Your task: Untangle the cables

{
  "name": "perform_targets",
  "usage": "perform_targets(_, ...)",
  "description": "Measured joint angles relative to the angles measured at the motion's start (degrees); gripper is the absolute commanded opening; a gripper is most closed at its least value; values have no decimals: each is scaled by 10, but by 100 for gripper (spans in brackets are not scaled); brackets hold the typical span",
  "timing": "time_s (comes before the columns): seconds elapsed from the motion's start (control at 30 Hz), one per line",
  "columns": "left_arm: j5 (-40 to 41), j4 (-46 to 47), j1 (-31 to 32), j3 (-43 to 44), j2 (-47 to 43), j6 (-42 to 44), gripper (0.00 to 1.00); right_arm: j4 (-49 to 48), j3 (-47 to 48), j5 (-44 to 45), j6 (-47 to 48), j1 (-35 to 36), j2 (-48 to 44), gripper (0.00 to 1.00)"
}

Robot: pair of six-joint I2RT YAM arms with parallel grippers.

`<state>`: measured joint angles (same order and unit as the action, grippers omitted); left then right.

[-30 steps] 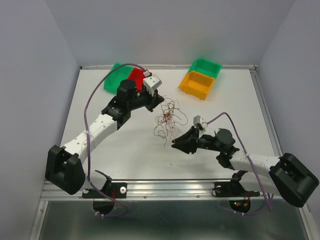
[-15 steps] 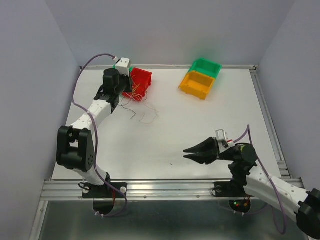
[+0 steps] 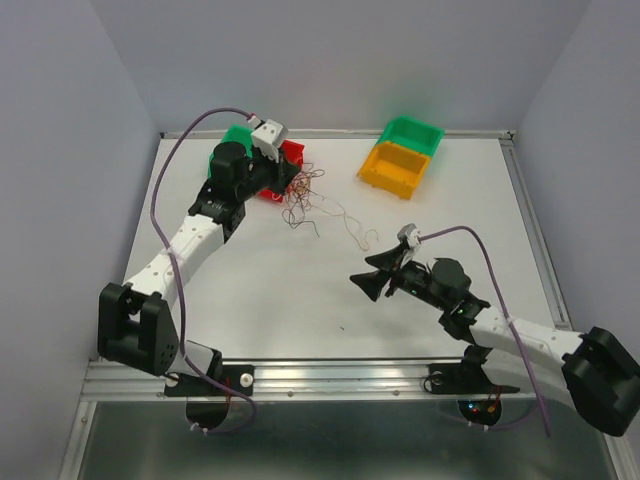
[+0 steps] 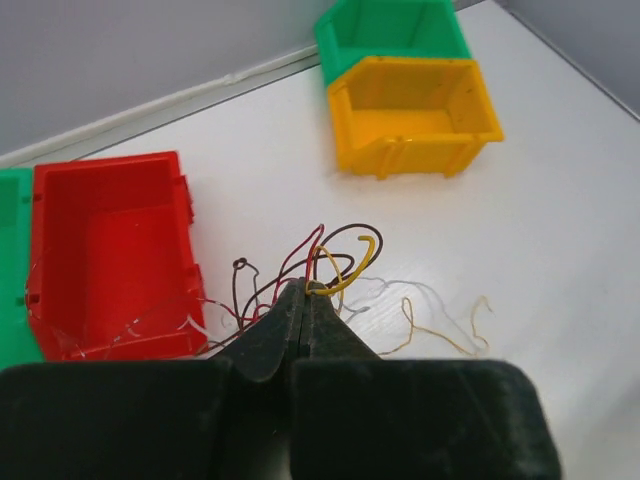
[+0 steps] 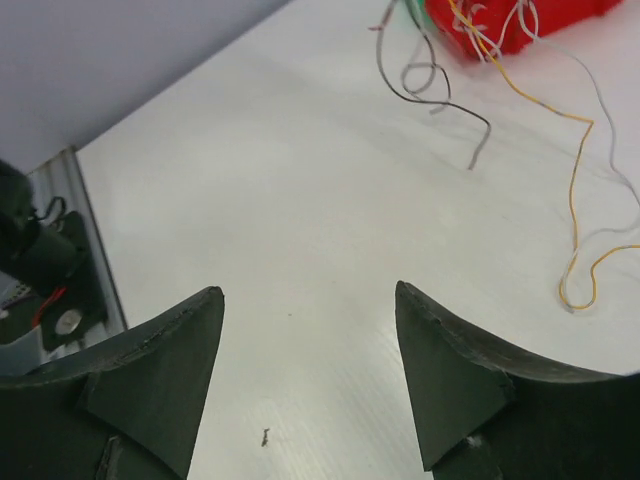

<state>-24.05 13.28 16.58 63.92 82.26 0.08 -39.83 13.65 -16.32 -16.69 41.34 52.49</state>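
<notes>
Left claw [image 4: 304,300] is clenched on the cables [image 4: 330,265], pinching the bunch where the strands meet, high over the bench [image 3: 250,290] and just off the front corner of the red bin [image 4: 110,240]. Dark red, brown and yellow loops fan out ahead of the tips. A few pale strands drape over the red bin's near rim. That bin sits at the back-left against a green bin [image 3: 232,140], close to the bench's back edge, so there's little room behind my left wrist. One thin yellowish strand trails right across the bench towards my right claw [image 5: 308,292] and ends near it, apart from the fingers. Right claw is released, jaws wide, nothing between them, only bare bench underneath. It sits in the near-right part with open surface on all sides. The near-edge rail shows at the left of the right wrist view. The yellow bin [image 3: 398,168] and second green bin [image 3: 415,132] are touching at the back, right of centre, well apart from both claws. The middle of the bench carries only the loose strands.
</notes>
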Motion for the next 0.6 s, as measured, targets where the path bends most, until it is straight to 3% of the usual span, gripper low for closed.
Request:
perform_targets(0.27,-42,-21,143,-24,-86,27,0,-50,20,96,-7,0,121,83)
perform_targets(0.6,-81,-51,185,-25,-70,40,0,-212,-20,133,-24,0,97,85)
